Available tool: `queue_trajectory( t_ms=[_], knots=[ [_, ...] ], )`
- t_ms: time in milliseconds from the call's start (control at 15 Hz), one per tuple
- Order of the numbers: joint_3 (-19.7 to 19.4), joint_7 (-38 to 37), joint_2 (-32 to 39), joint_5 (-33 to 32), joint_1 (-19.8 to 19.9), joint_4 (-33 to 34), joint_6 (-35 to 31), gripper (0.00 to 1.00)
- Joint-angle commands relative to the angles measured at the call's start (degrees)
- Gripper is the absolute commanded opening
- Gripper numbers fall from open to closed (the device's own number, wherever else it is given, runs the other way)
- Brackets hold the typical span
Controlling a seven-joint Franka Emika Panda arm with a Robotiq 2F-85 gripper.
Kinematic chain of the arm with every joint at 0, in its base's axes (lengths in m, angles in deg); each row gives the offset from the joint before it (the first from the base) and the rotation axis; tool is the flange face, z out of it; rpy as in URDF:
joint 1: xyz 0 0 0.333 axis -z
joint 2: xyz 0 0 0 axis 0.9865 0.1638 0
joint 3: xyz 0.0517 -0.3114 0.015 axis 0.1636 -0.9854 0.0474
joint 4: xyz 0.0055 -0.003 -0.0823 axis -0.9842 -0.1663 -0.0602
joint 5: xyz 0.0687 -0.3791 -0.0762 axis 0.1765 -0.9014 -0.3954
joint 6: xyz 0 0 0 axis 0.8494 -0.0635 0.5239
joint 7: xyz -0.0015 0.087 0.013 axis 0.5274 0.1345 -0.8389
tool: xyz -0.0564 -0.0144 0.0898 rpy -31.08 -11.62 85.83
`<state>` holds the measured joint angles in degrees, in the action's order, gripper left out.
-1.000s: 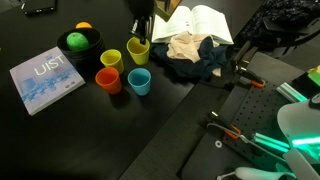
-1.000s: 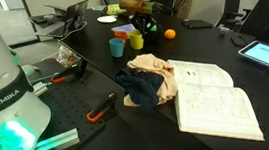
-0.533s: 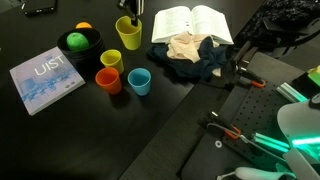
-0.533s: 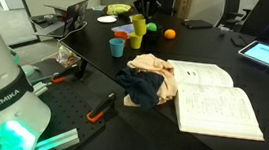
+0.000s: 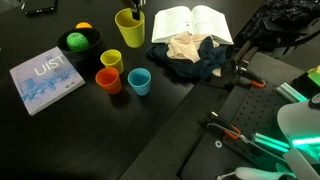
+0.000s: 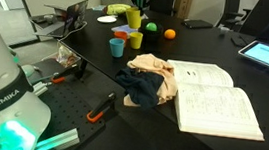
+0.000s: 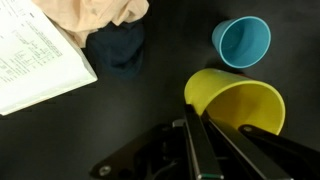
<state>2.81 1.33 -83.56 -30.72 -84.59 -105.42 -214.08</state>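
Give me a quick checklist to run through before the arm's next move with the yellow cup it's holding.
1. Hand shut on the rim of the yellow cup: ok.
2. Yellow cup lifted clear of the table: ok.
3. Yellow cup about upright: ok.
4. Blue cup apart from the held cup: ok.
5. Open book not touching the held cup: ok.
6. Grip firm enough not to slip: cannot tell.
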Motion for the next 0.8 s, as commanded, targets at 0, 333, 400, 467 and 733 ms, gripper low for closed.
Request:
queue_trajectory(
  t_ms=[0,333,400,467,733],
  knots=[
    [0.5,-2.6,-5.9,1.1,-1.4,-4.5,4.9,0.01],
    [1.4,-5.5,-8.9,1.7,-3.1,-7.4,9.9,0.01],
    [1.7,-5.7,-9.2,2.0,-3.5,-7.9,10.2,0.01],
    [2.1,-5.7,-9.5,2.8,-4.1,-8.4,10.9,0.01],
    [3.7,-4.5,-10.9,7.0,-6.5,-10.4,11.6,0.01]
  ],
)
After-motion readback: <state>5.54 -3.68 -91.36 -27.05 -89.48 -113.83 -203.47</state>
